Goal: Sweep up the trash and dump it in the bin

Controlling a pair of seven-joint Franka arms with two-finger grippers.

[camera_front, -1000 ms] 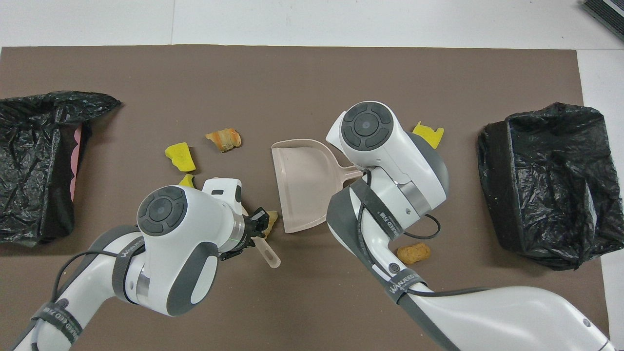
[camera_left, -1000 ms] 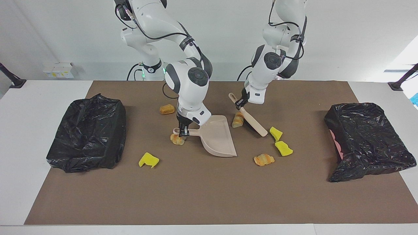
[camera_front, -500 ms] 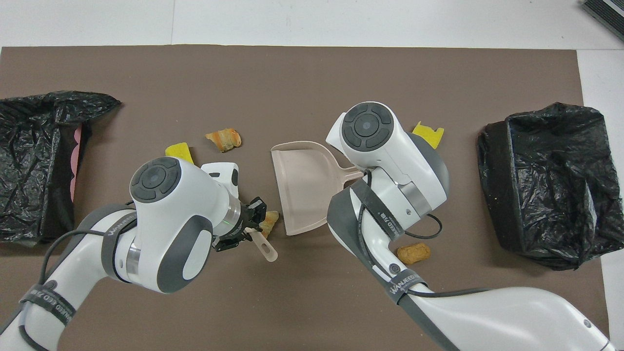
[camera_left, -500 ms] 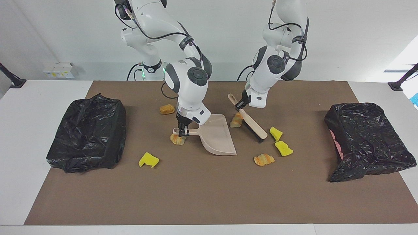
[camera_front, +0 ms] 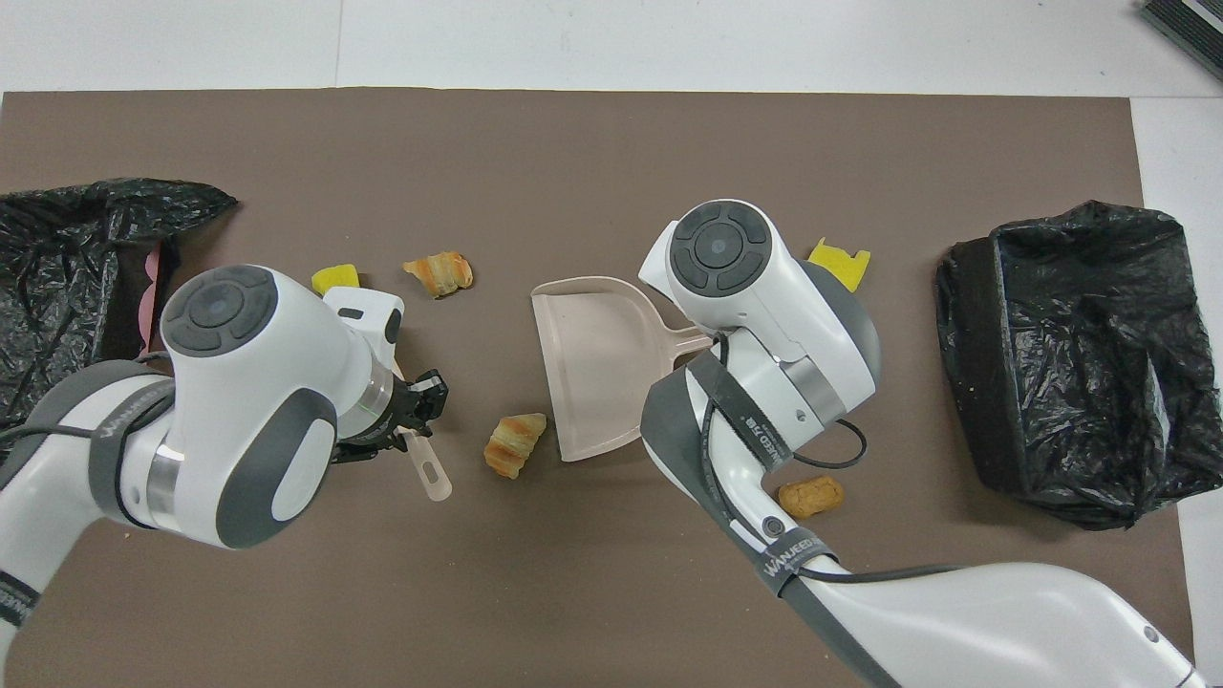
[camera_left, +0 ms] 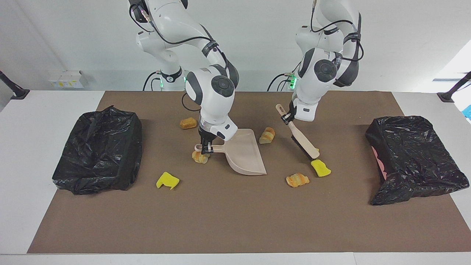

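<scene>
Swung toward its own end of the mat (camera_left: 235, 221), my left gripper (camera_left: 286, 117) — clamped on the brush (camera_left: 302, 140) — now touches a yellow chunk (camera_left: 320, 168) with the bristles, while my right gripper (camera_left: 206, 147) grips the dustpan (camera_left: 244, 154) mid-mat, a croissant roll (camera_left: 267, 135) just beside it.

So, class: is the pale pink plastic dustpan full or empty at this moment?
Empty. The pale pink plastic dustpan shows a bare tray in the overhead view; the striped croissant-like roll lies on the brown mat beside its edge.

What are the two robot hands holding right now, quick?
Left gripper: shut on the brush handle, brush tip by a yellow chunk.
Right gripper: shut on the dustpan handle, pan resting on the mat.
</scene>
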